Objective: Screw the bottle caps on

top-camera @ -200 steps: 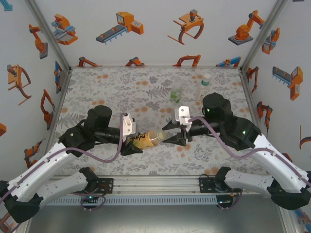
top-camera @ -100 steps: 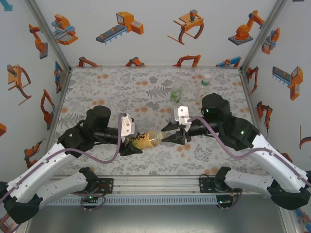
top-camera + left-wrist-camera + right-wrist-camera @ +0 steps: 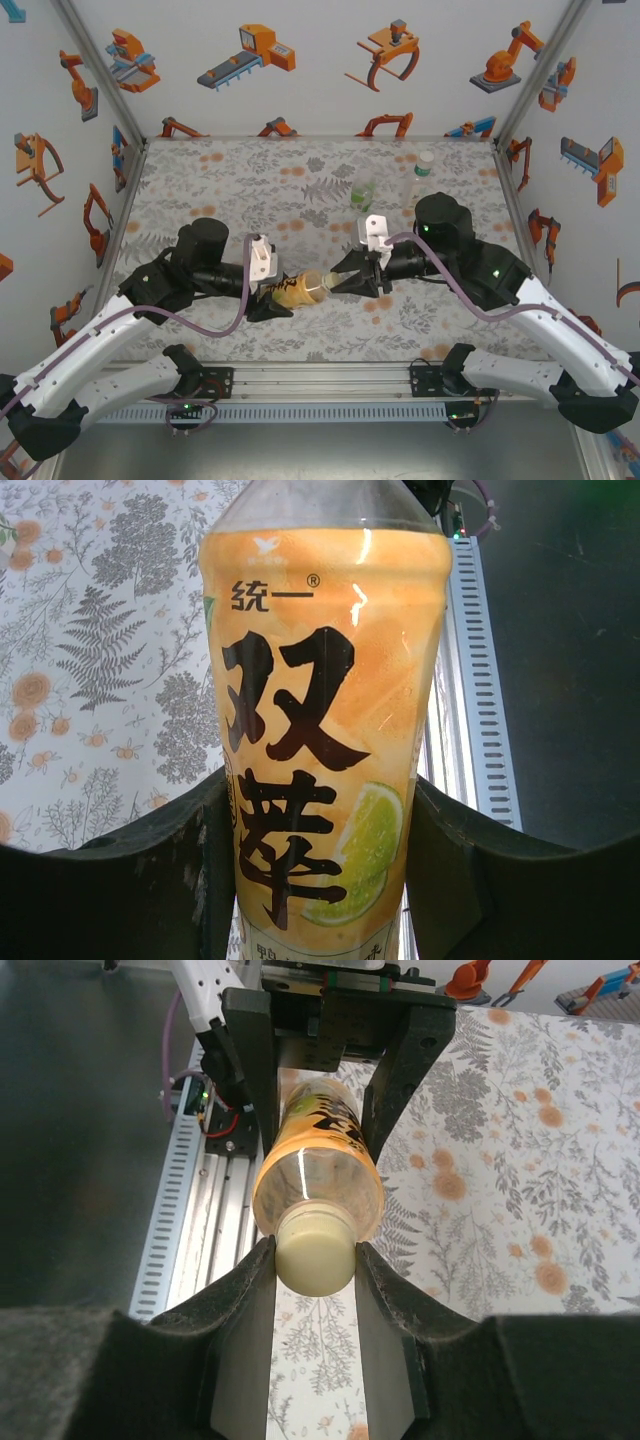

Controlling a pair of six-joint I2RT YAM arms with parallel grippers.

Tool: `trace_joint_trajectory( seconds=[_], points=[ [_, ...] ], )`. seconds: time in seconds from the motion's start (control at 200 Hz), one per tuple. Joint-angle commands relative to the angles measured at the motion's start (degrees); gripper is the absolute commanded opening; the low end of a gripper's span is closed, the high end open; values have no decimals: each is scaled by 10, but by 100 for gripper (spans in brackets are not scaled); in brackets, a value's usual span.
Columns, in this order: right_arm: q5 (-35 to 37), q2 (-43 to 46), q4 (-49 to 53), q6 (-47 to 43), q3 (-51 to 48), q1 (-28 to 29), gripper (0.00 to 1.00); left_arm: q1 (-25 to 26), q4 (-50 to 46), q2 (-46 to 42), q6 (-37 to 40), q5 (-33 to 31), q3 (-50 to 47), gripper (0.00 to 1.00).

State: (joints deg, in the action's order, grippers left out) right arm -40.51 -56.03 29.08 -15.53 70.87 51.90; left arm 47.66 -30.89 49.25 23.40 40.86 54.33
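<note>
1. The right claw (image 3: 315, 1260) stands narrow and grips the pale yellowish cap (image 3: 314, 1252). The right wrist view shows a dark finger pressed against each side of the cap, which sits on the bottle's mouth.
2. The left claw (image 3: 318, 810) is clamped across the body of the amber bottle (image 3: 325, 680), with one finger against each flank of the label.
3. From above, the amber bottle (image 3: 298, 289) lies on its side in the air between the two arms. It hangs over the near middle of the table (image 3: 250, 190), with its neck pointing at the right claw.
4. The left wrist view gives the label up close: orange-yellow, with bold black Chinese characters, a lime slice low on the right, and a clear shoulder above.
5. The right wrist view looks at the bottle end-on. It shows the round cap, the amber shoulder with a streak of glare, and the left claw's black frame behind.
6. In the top view the cap is too small to make out clearly.
7. Further out, a green bottle (image 3: 363, 192) and a clear bottle (image 3: 421, 176) stand upright near the table's far right. Both are well apart from the claws.
</note>
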Motion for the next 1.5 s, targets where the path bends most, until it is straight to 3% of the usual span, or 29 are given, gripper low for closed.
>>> trace_joint_trajectory(
  seconds=[0.0, 0.125, 0.295, 0.496, 0.596, 0.736, 0.956, 1.046, 1.197, 1.347, 1.497],
  points=[
    [-28, 4, -35, 83, -12, 3, 11, 2, 22, -2, 6, 25, 17, 0],
    [-20, 11, -85, 207, -42, 3, 0, 3, 26, -2, 9, 26, 19, 0],
    [93, 35, -140, 434, -87, 7, 0, 2, 29, 4, 10, 21, 21, 0],
    [236, 23, -30, 722, -74, 9, 0, 2, 34, 14, 5, -2, 21, 0],
    [269, 14, 30, 864, -65, 9, 0, 2, 36, 19, 0, -26, 21, 0],
    [294, 24, 20, 979, -85, 10, 0, 2, 35, 29, -5, -54, 27, 0],
    [296, 8, 49, 941, -44, 10, 0, 2, 42, 30, 1, -43, 28, 0],
    [301, 5, 65, 893, -22, 10, 23, 2, 42, 29, 2, -38, 27, 0],
    [308, 13, 60, 774, 2, 10, 47, 2, 42, 26, 0, -31, 23, 0],
    [321, 25, 54, 660, 31, 10, 55, 2, 42, 19, -3, -15, 19, 0],
    [302, 30, 34, 517, 52, 9, 55, 2, 43, 13, 2, 24, 14, 0]
  ],
)
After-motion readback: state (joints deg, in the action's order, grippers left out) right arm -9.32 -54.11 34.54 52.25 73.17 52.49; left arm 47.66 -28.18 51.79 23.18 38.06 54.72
